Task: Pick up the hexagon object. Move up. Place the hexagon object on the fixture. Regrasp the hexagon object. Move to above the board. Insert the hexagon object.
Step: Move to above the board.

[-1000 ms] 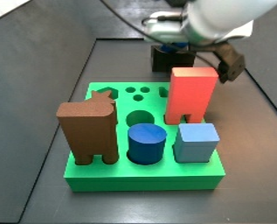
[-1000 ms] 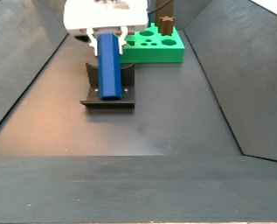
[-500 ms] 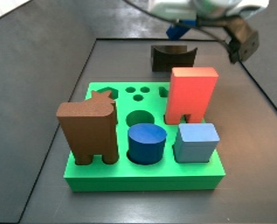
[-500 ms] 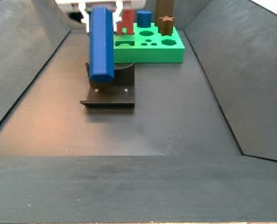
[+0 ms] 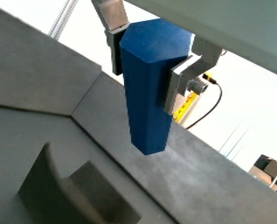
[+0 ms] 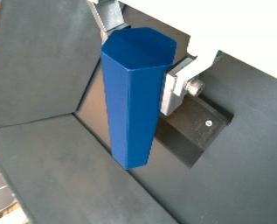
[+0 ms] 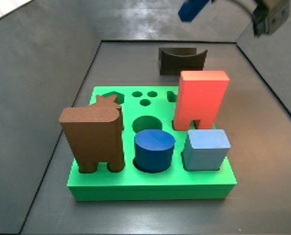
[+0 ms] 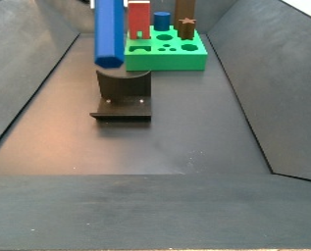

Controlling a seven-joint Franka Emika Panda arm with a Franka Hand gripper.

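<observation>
Jaws of the gripper (image 5: 150, 61) are pinched on the hexagon object (image 6: 135, 96), which is held tilted in the air. Below it, the fixture (image 8: 123, 100) is seen on the floor. Farther back, the board (image 8: 169, 55) is seen with its blocks

**Bar Held Above Fixture**

The gripper (image 6: 138, 66) hangs high, the hexagon object (image 8: 108, 34) tilted between its fingers (image 5: 183, 80). Below the fingers stands the fixture (image 8: 124, 101); beyond them lies the board (image 8: 167, 55), carrying blocks.
</observation>
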